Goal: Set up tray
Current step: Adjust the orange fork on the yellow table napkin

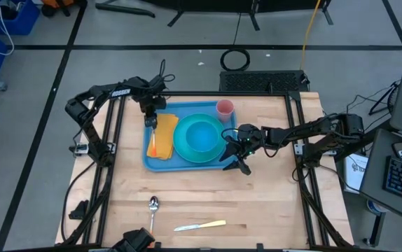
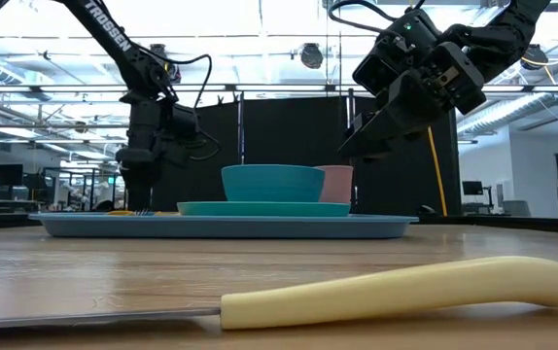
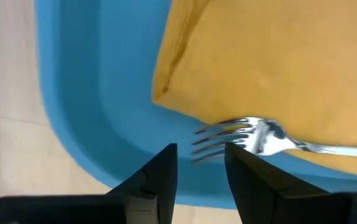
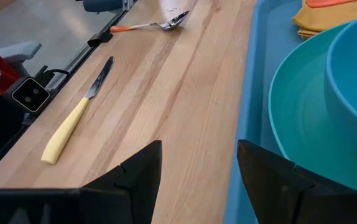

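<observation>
The left gripper (image 1: pixel 151 119) is being held low over the far left corner of the tray (image 1: pixel 147 159), its fingers (image 3: pixel 157 177) parted with nothing between them, directly above the tines of a fork (image 3: pixel 253 138). The fork is lying on a folded yellow napkin (image 1: pixel 164 134) with its tines reaching past the cloth's edge. Beside the napkin, a teal plate (image 1: pixel 211 148) carrying a teal bowl (image 1: pixel 201 133) is sitting mid-tray, and a pink cup (image 1: pixel 225 108) is standing at the far right corner. The blue tray itself is resting on the far half of the wooden table (image 1: pixel 208 203). The right gripper (image 1: pixel 240 155) is being held above the tray's right edge, its fingers (image 4: pixel 135 174) half open and empty. A spoon (image 1: pixel 153 208) and a yellow-handled knife (image 1: pixel 201 225) are lying on the bare table near the front edge, well apart from the tray. Judging from this, the cutlery is not yet fully placed. A risk is being posed by the left fingers: if lifted carelessly, the fork tines could be caught and the fork dragged off the napkin.
</observation>
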`<state>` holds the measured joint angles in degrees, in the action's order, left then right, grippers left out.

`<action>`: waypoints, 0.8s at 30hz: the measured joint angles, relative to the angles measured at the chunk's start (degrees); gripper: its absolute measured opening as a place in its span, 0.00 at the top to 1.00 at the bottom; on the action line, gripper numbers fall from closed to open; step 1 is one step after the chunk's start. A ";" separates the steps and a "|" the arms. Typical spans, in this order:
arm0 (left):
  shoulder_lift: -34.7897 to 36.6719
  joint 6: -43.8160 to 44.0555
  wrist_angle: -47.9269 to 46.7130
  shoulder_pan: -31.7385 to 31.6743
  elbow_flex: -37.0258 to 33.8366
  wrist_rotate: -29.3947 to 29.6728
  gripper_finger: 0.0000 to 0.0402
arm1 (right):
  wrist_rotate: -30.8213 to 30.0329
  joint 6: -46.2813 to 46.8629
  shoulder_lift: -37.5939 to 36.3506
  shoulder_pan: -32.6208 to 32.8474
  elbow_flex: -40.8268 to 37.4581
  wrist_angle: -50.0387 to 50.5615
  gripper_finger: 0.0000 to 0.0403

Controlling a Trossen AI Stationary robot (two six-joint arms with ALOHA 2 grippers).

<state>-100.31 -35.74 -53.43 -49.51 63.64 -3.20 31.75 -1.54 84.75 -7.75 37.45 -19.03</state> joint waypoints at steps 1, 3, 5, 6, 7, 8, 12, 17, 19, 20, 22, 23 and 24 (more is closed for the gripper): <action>0.00 -0.10 0.27 0.11 0.00 0.08 0.66 | 0.00 0.00 0.00 0.00 0.00 0.00 0.51; 0.00 -0.11 0.40 0.09 0.00 -0.48 0.66 | 0.00 0.00 0.00 0.00 0.00 0.00 0.51; 0.00 -0.11 0.13 0.08 0.00 -0.84 0.66 | 0.00 0.00 0.00 0.00 0.00 0.01 0.51; 0.00 -0.11 0.06 0.10 0.00 -1.10 0.66 | 0.00 0.00 0.00 0.00 0.00 0.02 0.51; 0.00 -0.11 0.09 0.10 0.00 -1.63 0.66 | 0.00 0.00 0.00 0.00 0.00 0.02 0.51; 0.00 -0.13 0.13 0.10 0.00 -2.56 0.66 | 0.00 0.00 0.00 0.00 0.00 0.02 0.51; 0.00 -0.12 0.13 0.10 0.00 -4.41 0.66 | 0.00 0.00 0.00 0.00 0.00 0.02 0.51; 0.00 -0.16 0.11 0.10 0.00 -4.31 0.66 | -0.04 0.00 0.00 0.00 0.00 0.02 0.51; 0.00 -0.43 0.07 0.10 0.00 -4.26 0.69 | -0.04 0.00 0.00 0.00 0.00 0.02 0.51; 0.00 -0.63 0.05 0.10 0.00 -4.08 0.70 | -0.04 0.00 0.00 0.00 0.00 0.02 0.51; 0.00 -1.29 0.08 0.10 0.00 -3.79 0.76 | -0.06 0.00 0.00 0.00 0.00 0.02 0.51; 0.00 -1.37 0.10 0.10 0.00 -3.81 0.79 | -0.07 0.00 0.00 0.00 0.00 0.02 0.51; 0.00 -1.43 0.16 0.10 0.00 -3.81 0.82 | -0.07 0.00 0.00 0.00 0.00 0.02 0.51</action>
<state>-100.31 -37.17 -53.27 -49.41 63.64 -7.01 31.68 -1.54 84.75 -7.75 37.45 -19.00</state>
